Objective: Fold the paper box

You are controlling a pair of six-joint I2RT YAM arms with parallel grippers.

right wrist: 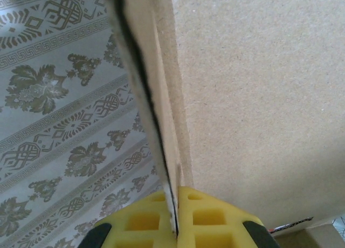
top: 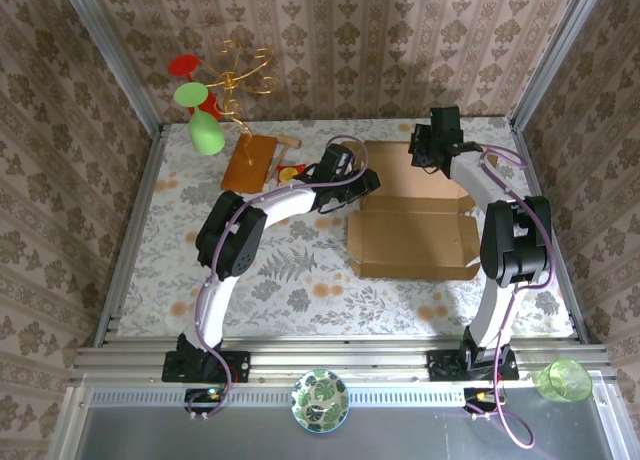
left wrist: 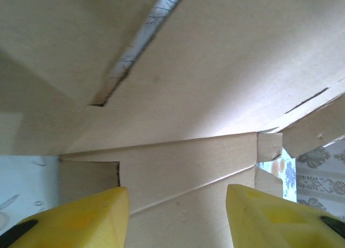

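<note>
Box (top: pixel 415 235) half-open on worktop (top: pixel 300 280); rear panel clenched in right claw (right wrist: pixel 177 205), presumably holding it raised; left claw (left wrist: pixel 178 205) released, facing side flap, apparently ready to fold.

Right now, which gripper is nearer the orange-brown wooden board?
Left. The left gripper is at the left edge of the paper box, right of the wooden board; the right gripper pinches its far panel, farther right.
</note>
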